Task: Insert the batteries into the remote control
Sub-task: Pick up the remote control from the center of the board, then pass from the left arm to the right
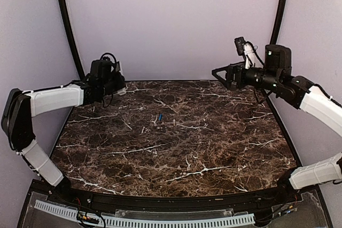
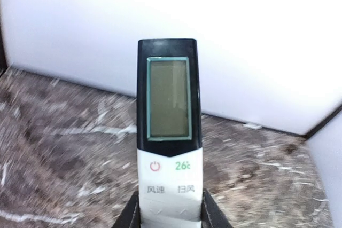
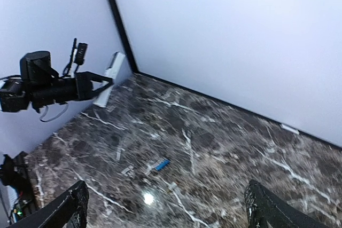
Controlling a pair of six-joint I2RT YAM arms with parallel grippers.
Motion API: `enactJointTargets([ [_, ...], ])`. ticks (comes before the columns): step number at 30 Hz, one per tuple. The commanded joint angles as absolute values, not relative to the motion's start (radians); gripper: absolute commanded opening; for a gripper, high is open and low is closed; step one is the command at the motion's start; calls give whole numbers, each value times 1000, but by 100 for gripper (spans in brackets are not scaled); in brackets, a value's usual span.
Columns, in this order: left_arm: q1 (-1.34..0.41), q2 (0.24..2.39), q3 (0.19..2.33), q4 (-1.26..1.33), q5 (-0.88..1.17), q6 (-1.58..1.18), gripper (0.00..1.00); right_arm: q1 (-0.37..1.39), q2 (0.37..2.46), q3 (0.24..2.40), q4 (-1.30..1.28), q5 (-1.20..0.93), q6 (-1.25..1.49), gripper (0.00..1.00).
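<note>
**Remote control (image 2: 168,132) held by the left gripper (image 2: 172,200); one battery (image 1: 159,117) loose mid-table**

Top view: the left gripper is raised over the far-left corner of the table (image 1: 214,148), partly closed on the remote control. The right gripper (image 1: 222,76) hangs over the far-right corner with nothing in it. Only one blue battery shows. It lies flat on the marble a little left of centre, its long axis running roughly near-to-far, well apart from both grippers.

Left wrist view: the remote control is pinched at its button end between the two fingers (image 2: 131,214). It points straight away from the camera, display (image 2: 169,99) face up. The battery side cannot be seen.

Right wrist view: the fingers (image 3: 72,206) are spread as wide as they go and hold nothing. The battery lies ahead and below, between their lines but nearer the left one, and askew to the gap. Since the right arm is the free one, it would probably have to reach down and inward and turn its wrist to take the cell across its width.
</note>
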State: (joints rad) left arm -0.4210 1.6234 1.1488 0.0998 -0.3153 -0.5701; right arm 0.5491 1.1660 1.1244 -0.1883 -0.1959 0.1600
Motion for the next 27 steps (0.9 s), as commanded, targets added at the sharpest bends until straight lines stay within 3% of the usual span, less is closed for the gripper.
enactJointTargets([
  [1, -538, 1412, 1014, 611, -126, -296, 0, 558, 1137, 1199, -27, -630, 135, 99],
  [8, -709, 1323, 939, 930, 329, -239, 0, 596, 1227, 1260, 278, -845, 298, 93],
  [19, -858, 1417, 994, 1032, 530, -266, 0, 724, 1368, 1390, 213, -825, 271, 86],
  [27, -892, 1467, 1016, 1047, 545, -289, 0, 769, 1396, 1398, 186, -892, 234, 57],
])
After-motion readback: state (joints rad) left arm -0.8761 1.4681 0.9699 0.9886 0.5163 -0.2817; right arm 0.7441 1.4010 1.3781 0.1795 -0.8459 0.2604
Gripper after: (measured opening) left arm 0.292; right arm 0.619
